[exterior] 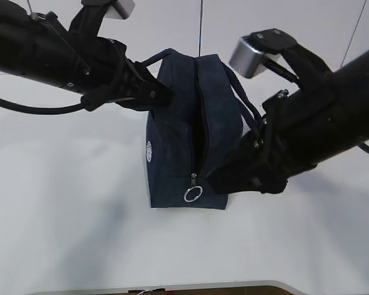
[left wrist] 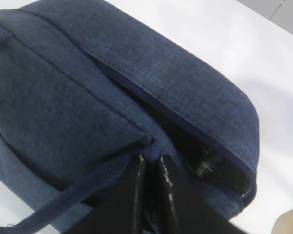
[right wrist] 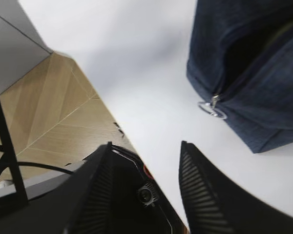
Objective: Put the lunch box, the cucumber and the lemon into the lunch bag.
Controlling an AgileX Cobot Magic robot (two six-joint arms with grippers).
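The dark navy lunch bag (exterior: 172, 141) stands upright mid-table with its top zipper open. The silver ring pull (exterior: 193, 194) hangs at the near end. My left gripper (exterior: 163, 95) is at the bag's upper left, shut on the base of a loop handle (left wrist: 78, 195); in the left wrist view the gripper (left wrist: 150, 161) pinches the strap. My right gripper (exterior: 215, 178) hovers open by the bag's near right corner, and nothing lies between its fingers (right wrist: 146, 144). The lunch box, the cucumber and the lemon are hidden; only a green sliver (left wrist: 185, 158) shows in the dark opening.
The white table (exterior: 61, 215) surrounds the bag, with its front edge (exterior: 172, 287) close to the camera. Beyond that edge, the right wrist view shows wooden floor (right wrist: 53, 112) and a black stand (right wrist: 5, 146).
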